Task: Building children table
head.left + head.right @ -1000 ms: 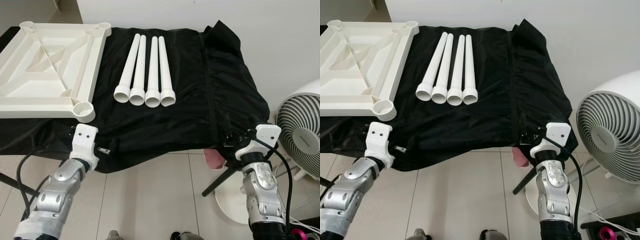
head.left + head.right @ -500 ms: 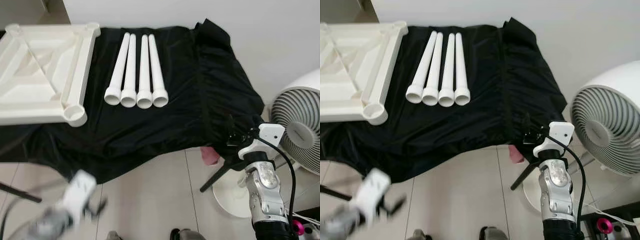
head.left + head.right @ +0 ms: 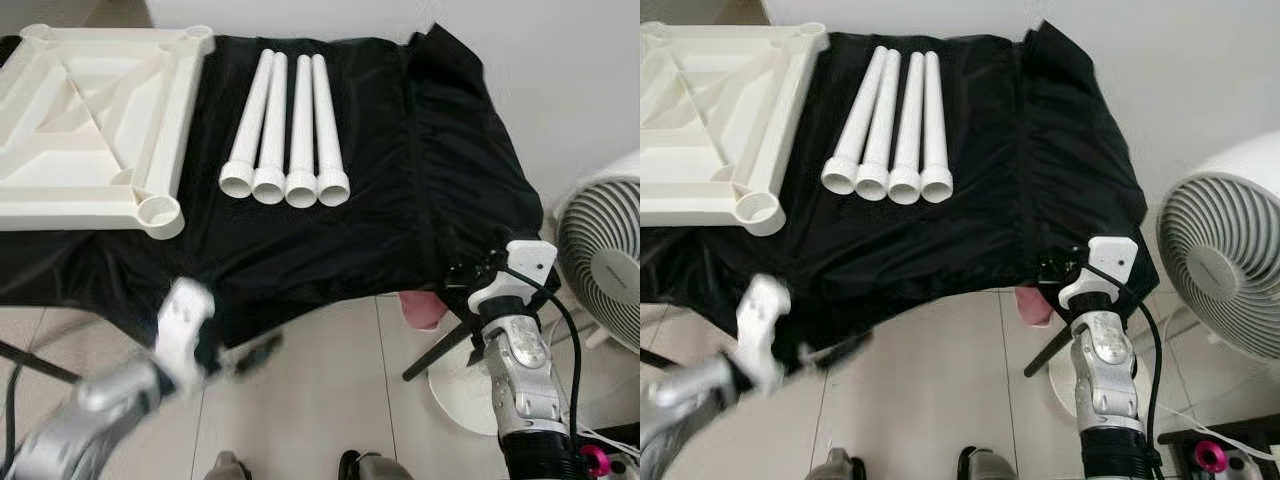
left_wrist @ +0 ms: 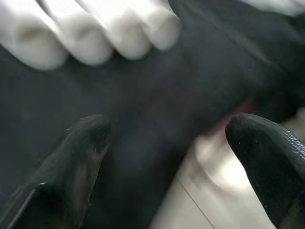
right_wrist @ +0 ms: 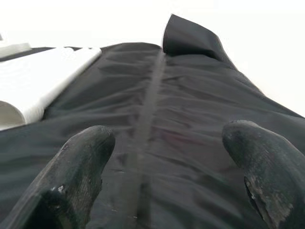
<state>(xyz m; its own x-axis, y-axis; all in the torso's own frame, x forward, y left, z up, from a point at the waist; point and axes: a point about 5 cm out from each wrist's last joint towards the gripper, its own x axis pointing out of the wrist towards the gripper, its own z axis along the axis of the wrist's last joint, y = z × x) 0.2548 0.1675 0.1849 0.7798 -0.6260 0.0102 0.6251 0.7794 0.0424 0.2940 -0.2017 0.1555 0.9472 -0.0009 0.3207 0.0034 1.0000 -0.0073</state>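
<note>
A black cloth (image 3: 400,180) covers the worktop and hangs over its near edge and right-hand corner. The white tabletop frame (image 3: 90,120) lies upside down at the worktop's far left corner, its ribbed underside up and round leg sockets at its corners. Just right of it, four white table legs (image 3: 290,130) lie side by side, touching, their open flared ends toward the near edge. The left gripper (image 3: 245,355) is blurred, low in front of the near edge over the tiled floor (image 3: 320,400), its fingers (image 4: 71,162) spread with nothing between them. The right gripper (image 3: 465,280) sits at the near right corner against the hanging cloth, fingers (image 5: 81,162) spread wide and empty. A white fan (image 3: 605,265) stands on the floor to the right.
</note>
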